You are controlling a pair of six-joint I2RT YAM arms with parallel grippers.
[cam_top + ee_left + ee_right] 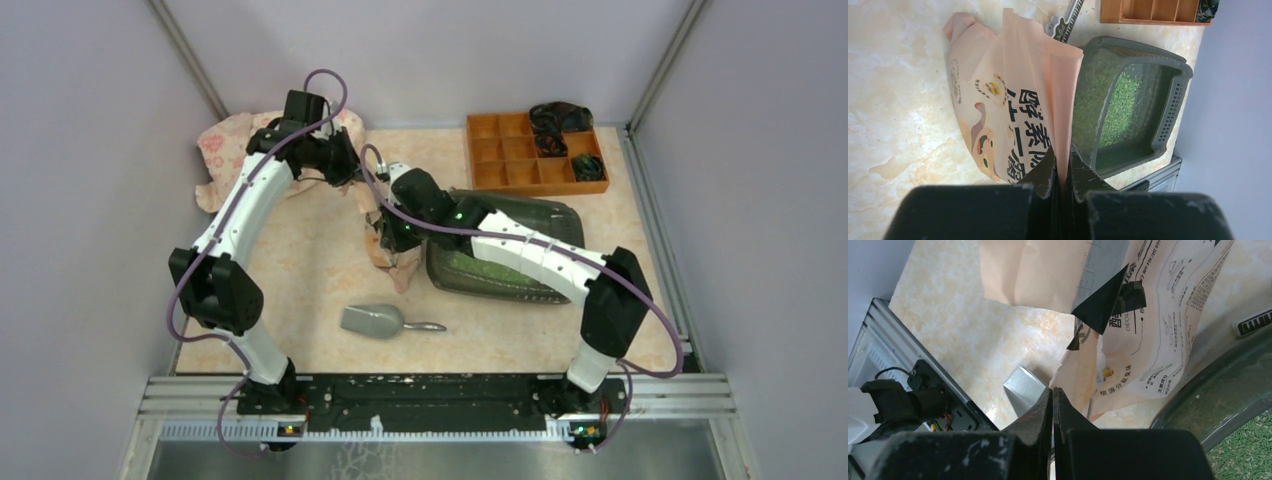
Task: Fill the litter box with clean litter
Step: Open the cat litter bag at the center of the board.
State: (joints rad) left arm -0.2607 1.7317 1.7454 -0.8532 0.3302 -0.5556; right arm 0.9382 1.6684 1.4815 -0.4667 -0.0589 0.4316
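The litter box [1174,107] lies on the table right of centre, at the right arm's side, and the arm crosses over it in the top view. It is the only box. Inside is a loose bed of green litter [1120,105], thickest in a band down the middle, with bare dark floor at the near end in the left wrist view. The right wrist view shows a patch of the same granules at its lower right corner.

One peach bag [1013,100] hangs between the two arms, just left of the box. The left gripper [1063,167] is clamped on a fold of it, the paper running up out of the jaws. The right gripper [1053,392] is closed tight, and it seems to nip the bag's lower edge, though the contact is hard to make out there.

One orange organiser [470,150] sits at the back right, apart from the box. Dark tangled items [555,118] fill some of its right-hand cells, and the rest look bare.

One grey scoop [375,320] lies flat on the table in front of the bag, apart from it. One pink cloth [215,150] is bunched at the back left corner.
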